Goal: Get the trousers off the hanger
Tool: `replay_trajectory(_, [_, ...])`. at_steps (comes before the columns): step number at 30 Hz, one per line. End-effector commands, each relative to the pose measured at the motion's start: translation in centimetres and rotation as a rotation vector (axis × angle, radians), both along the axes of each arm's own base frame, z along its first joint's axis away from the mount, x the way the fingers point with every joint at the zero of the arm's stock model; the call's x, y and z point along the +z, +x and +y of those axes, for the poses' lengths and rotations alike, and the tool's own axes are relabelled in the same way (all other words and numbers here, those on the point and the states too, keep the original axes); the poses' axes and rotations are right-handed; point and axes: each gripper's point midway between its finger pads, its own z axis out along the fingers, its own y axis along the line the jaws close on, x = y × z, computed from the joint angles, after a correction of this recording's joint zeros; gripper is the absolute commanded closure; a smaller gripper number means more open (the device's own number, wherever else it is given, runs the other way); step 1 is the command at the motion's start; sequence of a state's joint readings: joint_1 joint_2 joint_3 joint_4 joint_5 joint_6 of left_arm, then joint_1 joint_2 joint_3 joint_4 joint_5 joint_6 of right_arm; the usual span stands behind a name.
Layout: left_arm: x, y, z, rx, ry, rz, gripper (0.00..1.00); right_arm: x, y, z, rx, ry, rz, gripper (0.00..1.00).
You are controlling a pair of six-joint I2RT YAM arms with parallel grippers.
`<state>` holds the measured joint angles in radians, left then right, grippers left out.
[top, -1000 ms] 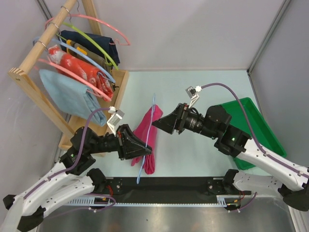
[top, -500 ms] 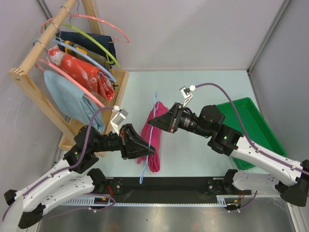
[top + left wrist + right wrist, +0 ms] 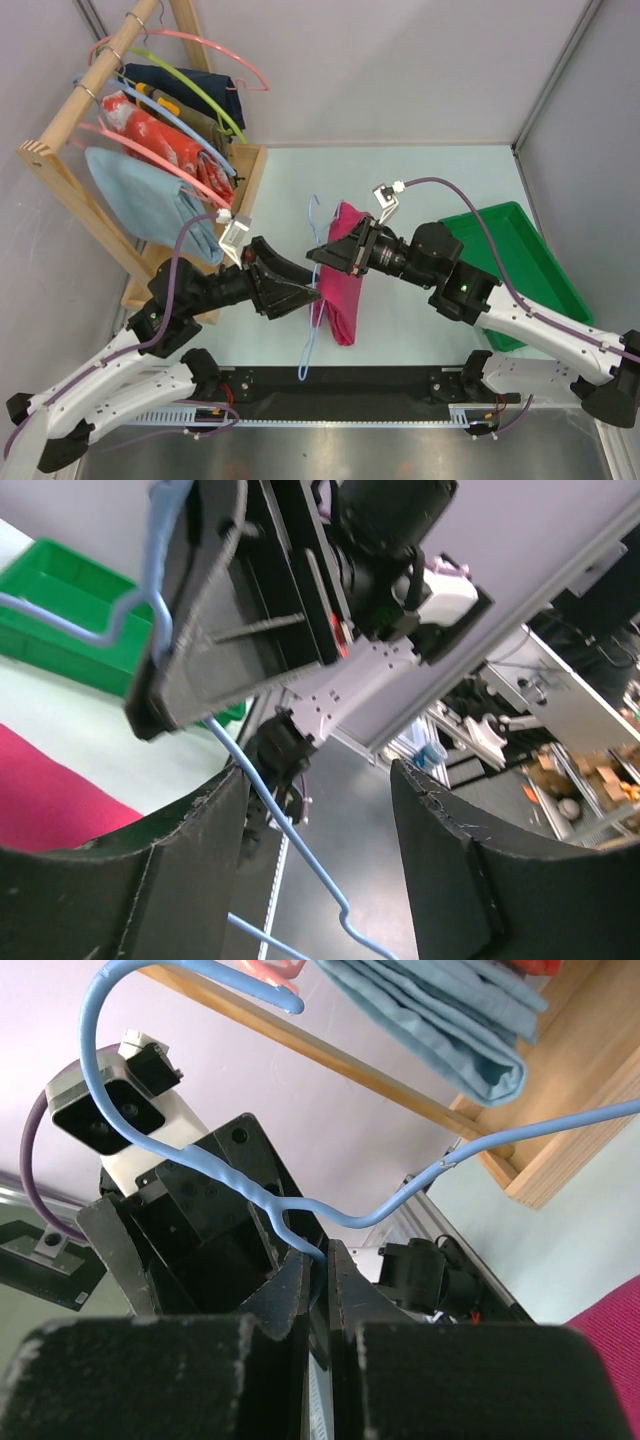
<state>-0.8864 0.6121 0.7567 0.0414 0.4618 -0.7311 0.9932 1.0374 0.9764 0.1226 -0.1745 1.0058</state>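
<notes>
The magenta trousers (image 3: 342,280) hang in the middle of the top view, just right of the thin light-blue hanger (image 3: 308,345). Its wire runs along their left edge, hook (image 3: 313,205) at the far end. My right gripper (image 3: 315,254) is shut on the hanger's wire below the hook; the right wrist view shows the wire (image 3: 205,1175) pinched in my right gripper (image 3: 322,1258). My left gripper (image 3: 308,296) is open; in its wrist view the hanger's wire (image 3: 290,830) passes loose through my left gripper (image 3: 318,775). A patch of trousers (image 3: 50,795) shows at left.
A wooden rack (image 3: 60,170) at the far left carries several hangers with clothes, among them a pale blue cloth (image 3: 150,205) and a red patterned cloth (image 3: 165,140). A green tray (image 3: 520,265) sits at the right, under the right arm.
My right gripper closed on the hanger near the hook. My left gripper then opened and let the wire go. Hanger and trousers shifted slightly right.
</notes>
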Motion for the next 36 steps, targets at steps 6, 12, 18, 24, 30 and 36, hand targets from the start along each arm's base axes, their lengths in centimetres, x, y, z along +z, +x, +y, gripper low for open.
replay_trajectory(6, [4.5,1.3,-0.5,0.049,-0.085,-0.052,0.38,4.8,-1.5,-1.4,0.025,0.129,-0.115,1.0])
replay_trajectory(12, [5.3,2.2,-1.2,0.065,-0.092,-0.034,0.53,5.3,-1.9,-1.7,0.034,0.142,-0.123,1.0])
replay_trajectory(18, [7.2,2.3,-1.6,0.051,-0.122,-0.048,1.0,5.2,-2.0,-2.2,0.029,0.127,-0.12,1.0])
replay_trajectory(24, [9.9,3.5,-0.1,0.164,-0.18,-0.038,0.99,3.6,-0.9,-3.6,-0.058,-0.033,-0.144,0.67])
replay_trajectory(30, [11.6,5.3,1.5,0.309,-0.165,0.008,1.0,0.9,1.4,-8.2,-0.266,-0.277,-0.205,0.44])
replay_trajectory(36, [12.8,7.9,2.5,0.453,-0.18,0.076,0.99,-2.7,1.9,-9.8,-0.272,-0.497,-0.256,0.3])
